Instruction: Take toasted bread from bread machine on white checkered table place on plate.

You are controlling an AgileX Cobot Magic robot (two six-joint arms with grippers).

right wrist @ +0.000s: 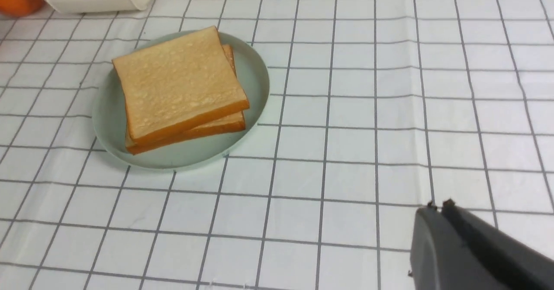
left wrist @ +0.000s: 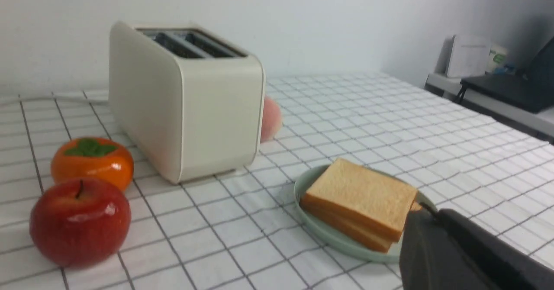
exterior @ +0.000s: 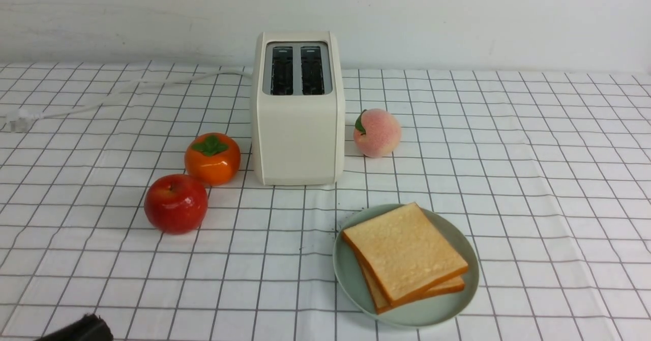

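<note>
Both slices of toasted bread (exterior: 404,252) are stacked on the plate (exterior: 351,280), lower right of centre in the front view, top slice a bit skewed. The bread machine (exterior: 297,127) sits behind it mid-frame, slots empty, on the white checkered table (exterior: 534,178). Left gripper (left wrist: 422,207) and right gripper (right wrist: 438,206) both have their fingers pressed together, holding nothing, clear of the toast. Apple (exterior: 176,203), persimmon (exterior: 212,159) and peach (exterior: 377,133) sit around the toaster.
</note>
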